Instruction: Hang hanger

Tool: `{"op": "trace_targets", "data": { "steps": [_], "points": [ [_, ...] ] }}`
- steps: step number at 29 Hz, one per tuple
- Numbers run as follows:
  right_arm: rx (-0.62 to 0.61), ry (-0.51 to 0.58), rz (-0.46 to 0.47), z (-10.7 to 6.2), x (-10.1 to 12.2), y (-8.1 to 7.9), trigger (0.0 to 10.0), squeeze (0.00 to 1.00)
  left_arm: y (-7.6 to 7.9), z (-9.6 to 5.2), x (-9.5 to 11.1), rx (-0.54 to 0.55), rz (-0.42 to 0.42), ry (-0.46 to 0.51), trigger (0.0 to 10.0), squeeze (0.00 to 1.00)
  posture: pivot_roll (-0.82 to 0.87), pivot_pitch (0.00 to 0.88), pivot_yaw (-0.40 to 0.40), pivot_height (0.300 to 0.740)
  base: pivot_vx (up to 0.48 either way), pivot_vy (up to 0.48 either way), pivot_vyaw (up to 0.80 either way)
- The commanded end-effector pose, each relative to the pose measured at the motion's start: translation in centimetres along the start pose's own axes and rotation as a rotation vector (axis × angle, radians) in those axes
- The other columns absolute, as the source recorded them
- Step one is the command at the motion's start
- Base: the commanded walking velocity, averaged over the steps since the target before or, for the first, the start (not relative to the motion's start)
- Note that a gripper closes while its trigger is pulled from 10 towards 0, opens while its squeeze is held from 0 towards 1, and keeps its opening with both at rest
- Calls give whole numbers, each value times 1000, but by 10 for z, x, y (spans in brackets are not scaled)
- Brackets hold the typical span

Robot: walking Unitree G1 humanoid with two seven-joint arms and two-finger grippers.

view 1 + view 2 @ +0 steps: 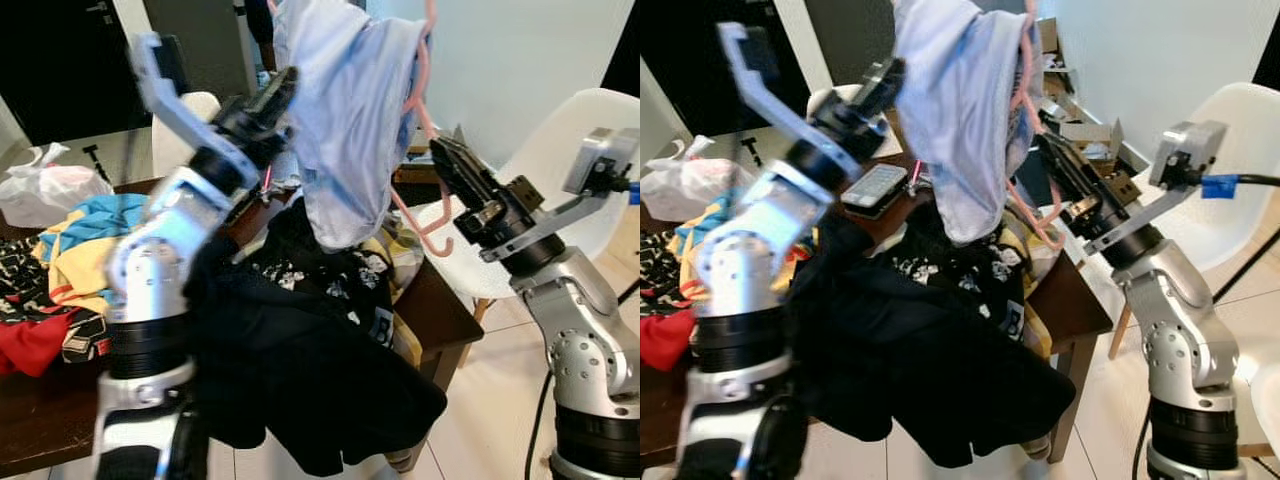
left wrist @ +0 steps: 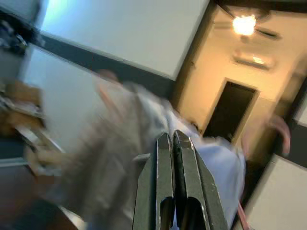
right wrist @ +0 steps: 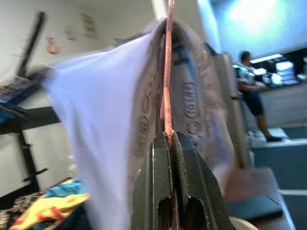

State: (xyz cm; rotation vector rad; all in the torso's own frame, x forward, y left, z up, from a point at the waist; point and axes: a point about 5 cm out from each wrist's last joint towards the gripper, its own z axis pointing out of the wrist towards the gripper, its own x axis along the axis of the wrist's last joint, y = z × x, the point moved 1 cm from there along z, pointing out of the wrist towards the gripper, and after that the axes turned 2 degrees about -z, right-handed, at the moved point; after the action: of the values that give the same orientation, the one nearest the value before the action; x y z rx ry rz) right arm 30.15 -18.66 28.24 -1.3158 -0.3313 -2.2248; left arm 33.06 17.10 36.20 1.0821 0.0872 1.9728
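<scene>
A pale blue garment (image 1: 345,120) hangs on a pink hanger (image 1: 421,95), held up above the table. My right gripper (image 1: 441,152) is shut on the hanger's pink rod, which runs between the fingers in the right wrist view (image 3: 168,72). The hanger's lower pink curve (image 1: 432,236) pokes out below the cloth. My left gripper (image 1: 287,80) is raised on the garment's other side, tips at the cloth's edge. In the left wrist view its fingers (image 2: 163,158) are pressed shut with nothing visible between them, the blurred garment (image 2: 144,143) behind.
A dark wooden table (image 1: 445,315) carries a heap of clothes: a black garment (image 1: 300,370), yellow and blue cloth (image 1: 85,235), red cloth (image 1: 30,345). A phone (image 1: 872,185) and a white plastic bag (image 1: 45,185) lie farther back. A white chair (image 1: 590,120) stands right. A person (image 3: 252,91) stands in the background.
</scene>
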Motion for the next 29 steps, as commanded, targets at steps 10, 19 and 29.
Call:
{"op": "trace_targets", "data": {
  "steps": [10, 19, 29],
  "points": [
    [-220, -46, 21, 2, -8, 29, 10000, 0, 3, -21, 63, -51, 23, 149, 0, 0, -27, 0, 57, 710, 0, 0, 0],
    [-326, 59, 81, 4, 5, 45, 10000, 0, -11, -55, 14, -16, -75, -57, 0, 0, -19, 0, 52, 710, 0, 0, 0],
    [-254, 262, 235, 10, 32, 39, 10000, 0, -44, -104, -73, 212, 10, -404, 0, 0, -19, 0, 50, 710, 0, 0, 0]
  ]
}}
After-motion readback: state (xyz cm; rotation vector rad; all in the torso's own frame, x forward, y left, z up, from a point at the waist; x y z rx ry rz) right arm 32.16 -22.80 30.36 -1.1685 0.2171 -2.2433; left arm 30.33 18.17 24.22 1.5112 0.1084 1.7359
